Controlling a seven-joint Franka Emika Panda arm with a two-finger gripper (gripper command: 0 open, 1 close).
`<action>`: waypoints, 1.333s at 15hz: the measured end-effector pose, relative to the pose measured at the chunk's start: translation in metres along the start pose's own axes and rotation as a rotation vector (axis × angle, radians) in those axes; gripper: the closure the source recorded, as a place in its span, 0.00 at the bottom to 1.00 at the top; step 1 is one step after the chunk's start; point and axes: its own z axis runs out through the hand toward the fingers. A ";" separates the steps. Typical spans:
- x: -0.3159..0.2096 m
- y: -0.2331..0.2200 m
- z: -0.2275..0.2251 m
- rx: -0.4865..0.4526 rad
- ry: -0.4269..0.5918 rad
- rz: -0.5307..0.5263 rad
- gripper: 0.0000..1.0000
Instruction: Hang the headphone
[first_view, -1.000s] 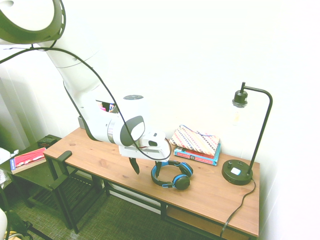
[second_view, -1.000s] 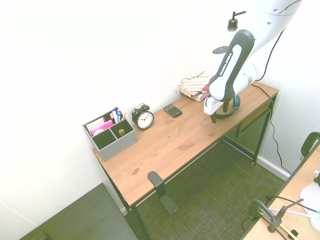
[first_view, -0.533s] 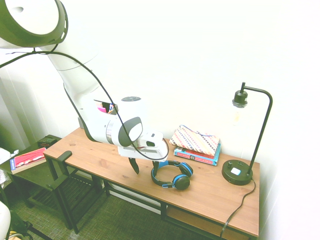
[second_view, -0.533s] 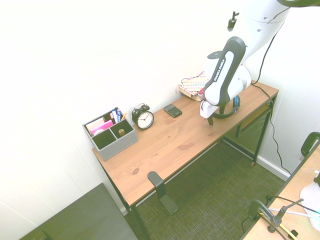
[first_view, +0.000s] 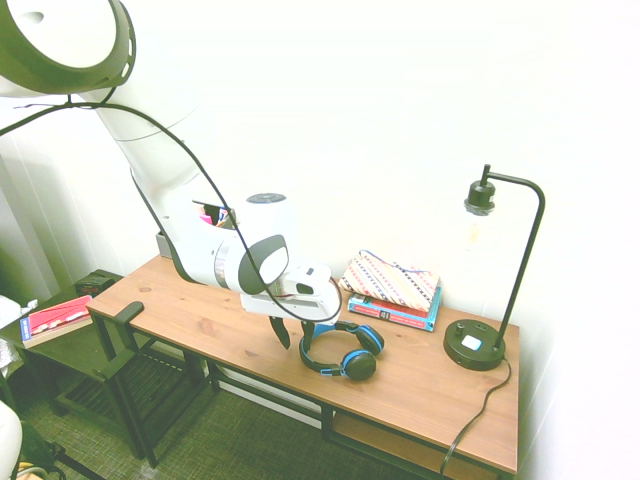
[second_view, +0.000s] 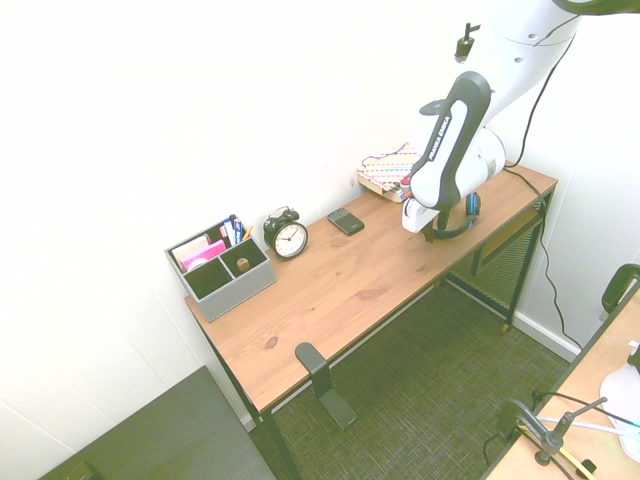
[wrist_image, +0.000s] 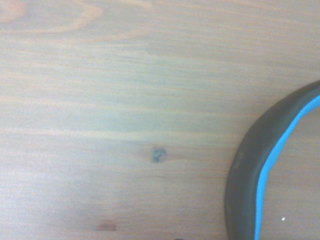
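One hand (first_view: 295, 344) is at one pair of headphones (first_view: 361, 364); it is about half open and still closing. One alarm clock (second_view: 290, 239) stands on the worktop (second_view: 330, 290).

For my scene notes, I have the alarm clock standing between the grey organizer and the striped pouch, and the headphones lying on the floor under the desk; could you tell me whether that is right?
Not quite: the headphones lie on top of the desk, as the first exterior view shows. The rest of your statement stands.
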 end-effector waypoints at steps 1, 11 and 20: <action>0.001 0.002 0.000 -0.001 -0.001 0.005 1.00; 0.006 0.017 0.003 -0.010 -0.005 0.052 1.00; -0.051 -0.041 -0.158 0.014 -0.160 0.068 1.00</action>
